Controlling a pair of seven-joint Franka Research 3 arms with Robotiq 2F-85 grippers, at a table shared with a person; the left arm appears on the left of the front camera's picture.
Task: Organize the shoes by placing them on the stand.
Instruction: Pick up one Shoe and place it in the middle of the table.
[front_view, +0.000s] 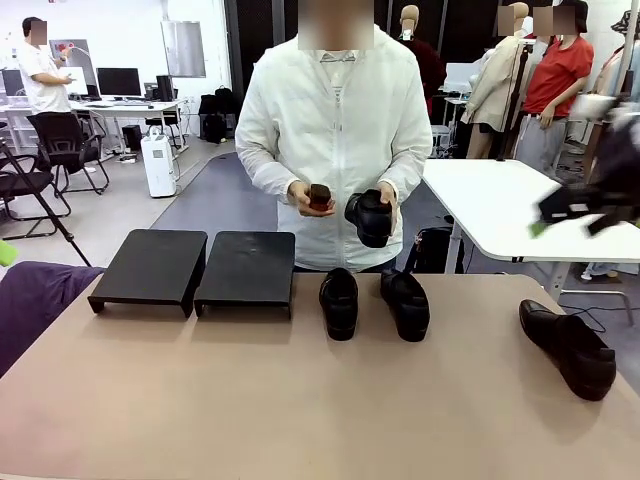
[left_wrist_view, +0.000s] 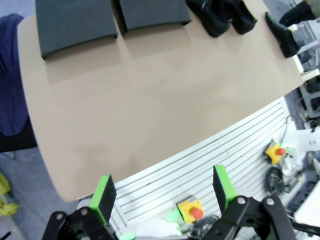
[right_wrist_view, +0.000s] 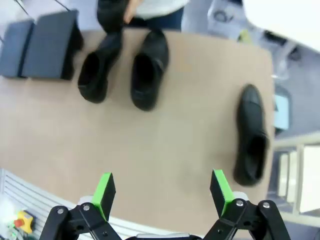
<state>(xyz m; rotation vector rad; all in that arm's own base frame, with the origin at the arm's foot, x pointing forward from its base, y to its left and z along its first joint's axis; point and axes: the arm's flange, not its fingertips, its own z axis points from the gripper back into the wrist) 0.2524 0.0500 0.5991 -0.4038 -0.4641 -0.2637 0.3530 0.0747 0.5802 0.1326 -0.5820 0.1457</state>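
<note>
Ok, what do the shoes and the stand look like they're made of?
The shoes look like black leather or a synthetic imitation, slightly glossy: soft highlights on the toes. The stand looks like matte black sheet metal or plastic, which one I cannot tell: thin flat tops, no shine.

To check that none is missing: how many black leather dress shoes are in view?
4 black leather dress shoes: two side by side beside the matte-black sloped stand, one alone near the table's right edge, one in the person's hand.
</note>
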